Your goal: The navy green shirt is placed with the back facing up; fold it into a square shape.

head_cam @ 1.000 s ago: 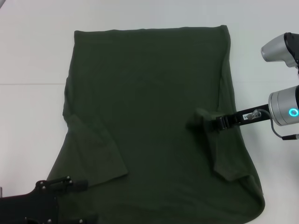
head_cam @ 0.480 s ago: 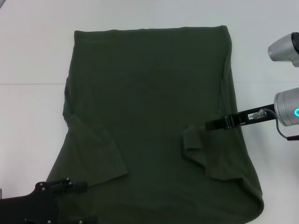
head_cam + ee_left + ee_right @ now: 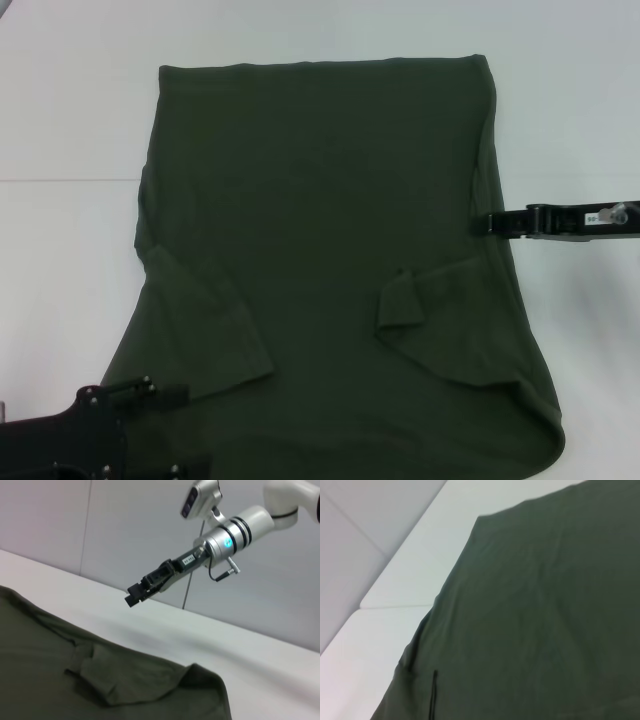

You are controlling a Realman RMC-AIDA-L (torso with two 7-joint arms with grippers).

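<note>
Since a second ago the right end effector point(image 3: 484, 223) has let go of the right sleeve point(image 3: 440, 305) and drawn back to the shirt's right edge, raised above it, holding nothing; whether its jaws are wide or narrow cannot be told. The shirt point(image 3: 320, 200) lies back-up, spread on the white desk point(image 3: 70, 120). Both sleeves appear folded inward; the body folds seemingly remain. The left end effector point(image 3: 165, 395) rests near the shirt's near-left corner, grip unclear.
</note>
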